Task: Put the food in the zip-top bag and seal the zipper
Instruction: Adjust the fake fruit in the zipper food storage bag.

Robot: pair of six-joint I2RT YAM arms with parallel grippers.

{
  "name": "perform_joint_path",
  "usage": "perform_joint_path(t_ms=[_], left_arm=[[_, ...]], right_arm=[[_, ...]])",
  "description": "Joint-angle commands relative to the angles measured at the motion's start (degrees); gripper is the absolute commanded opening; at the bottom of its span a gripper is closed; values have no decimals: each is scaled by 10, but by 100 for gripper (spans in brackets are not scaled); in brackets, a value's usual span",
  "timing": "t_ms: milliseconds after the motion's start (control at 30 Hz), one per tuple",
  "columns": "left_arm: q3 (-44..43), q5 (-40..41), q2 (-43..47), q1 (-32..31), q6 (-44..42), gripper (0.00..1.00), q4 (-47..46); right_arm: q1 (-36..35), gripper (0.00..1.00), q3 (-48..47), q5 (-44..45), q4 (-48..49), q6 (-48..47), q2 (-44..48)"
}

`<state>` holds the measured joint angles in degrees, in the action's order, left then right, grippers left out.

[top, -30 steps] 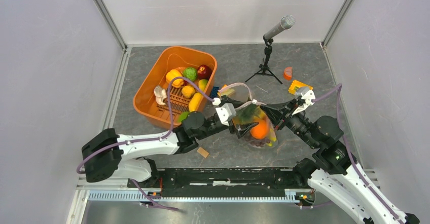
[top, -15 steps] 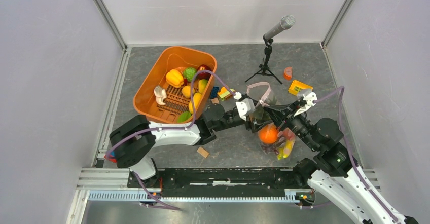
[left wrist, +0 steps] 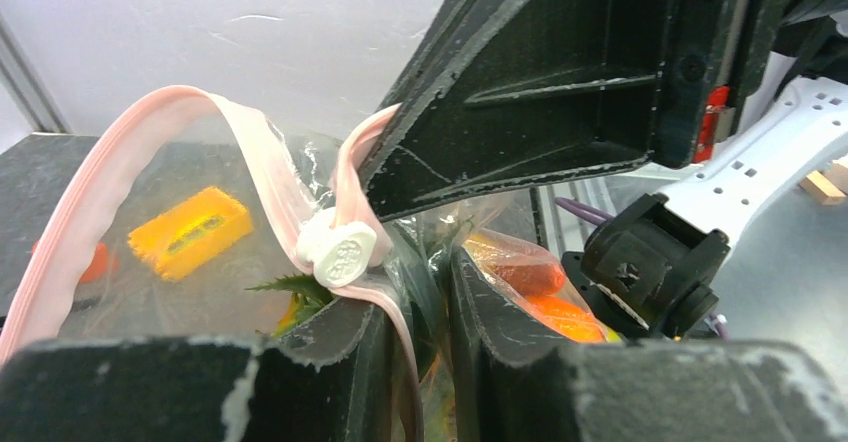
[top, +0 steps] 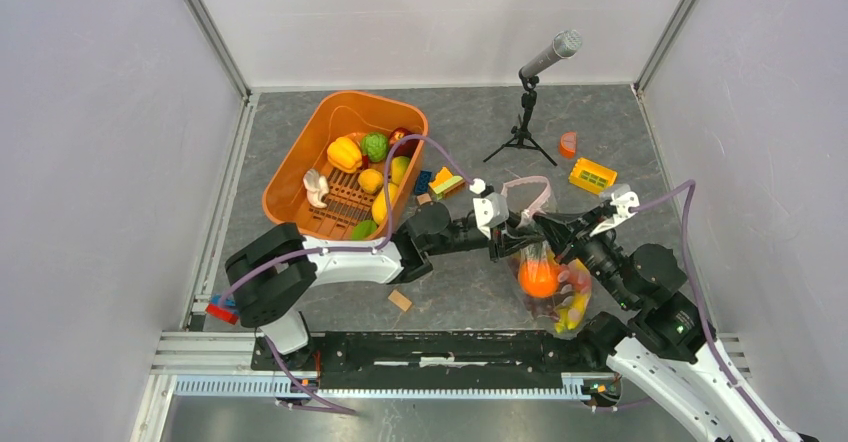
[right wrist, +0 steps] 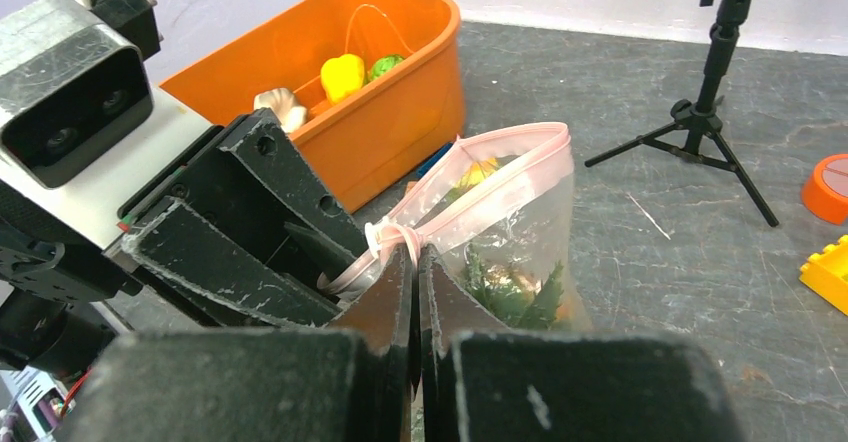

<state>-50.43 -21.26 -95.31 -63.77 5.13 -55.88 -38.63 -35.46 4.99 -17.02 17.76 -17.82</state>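
The clear zip-top bag hangs between my two grippers at the table's middle right. It holds food: an orange fruit, a yellow piece and green pineapple leaves. Its pink zipper loops open above. The white slider sits just above my left gripper. That gripper's jaws stand narrowly apart around the pink strip and bag film. My right gripper is shut on the bag's top edge next to the slider. More food lies in the orange tub.
The orange tub stands at the back left. A microphone on a tripod is at the back centre. A yellow block, an orange piece, coloured blocks and a wooden block lie on the floor.
The right gripper carried the bag to the right and nearer. The left arm stretched out, and its jaws narrowed from wide apart to close around the bag's top.
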Motion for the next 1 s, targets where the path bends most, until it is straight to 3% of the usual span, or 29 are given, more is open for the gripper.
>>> perform_joint_path(t_ms=[0,200,367,533,667,800,967], left_arm=[[-13,-162,0,-42,34,27,125],[-34,-206,0,-46,21,29,211],[-55,-171,32,-42,-22,29,347],[-35,-69,130,-19,-58,44,394],[-43,-84,200,17,-88,56,454],[-78,-83,235,23,-122,72,543],[-75,-18,296,24,-155,82,597]], right_arm=[[2,0,-30,83,54,-13,1],[2,0,-32,79,52,-24,8],[2,0,-55,-35,47,-90,4],[2,0,-91,-122,3,-132,-17],[2,0,-101,-194,25,-147,-20],[2,0,-108,-205,32,-156,-37],[2,0,-97,-226,44,-169,-49]])
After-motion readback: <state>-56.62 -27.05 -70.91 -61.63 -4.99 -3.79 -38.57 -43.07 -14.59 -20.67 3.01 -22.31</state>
